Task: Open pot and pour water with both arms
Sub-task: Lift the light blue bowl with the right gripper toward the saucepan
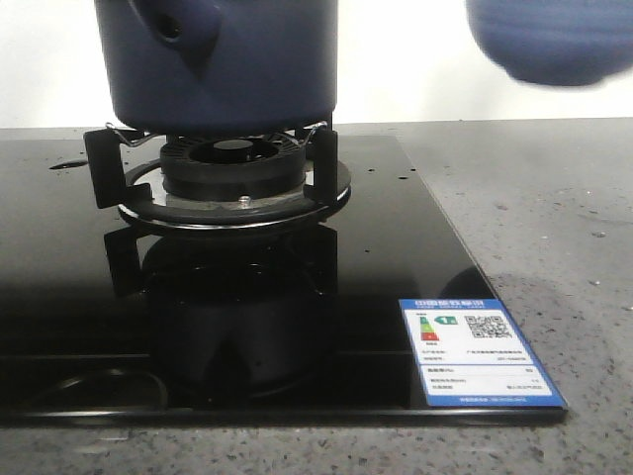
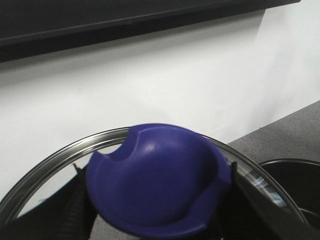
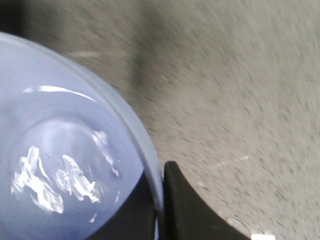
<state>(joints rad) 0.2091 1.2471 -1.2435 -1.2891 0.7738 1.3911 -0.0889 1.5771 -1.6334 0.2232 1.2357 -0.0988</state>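
Above the stove, the left gripper clamps the lid while the right gripper pinches the bowl, best carried level toward the pot.

This is a kitchen, or a mock-up of 1. A black glass gas hob is set into a grey speckled stone counter, and its burner sits inside black pan supports with a metal ring around it. A pot stands on those supports, which fits a cooking place. The hob bears an energy-rating label with Chinese text and a QR code near its front corner, as a new appliance does. Behind the counter rises a plain white wall. A bowl holding water shows above the same grey counter in the right wrist view.
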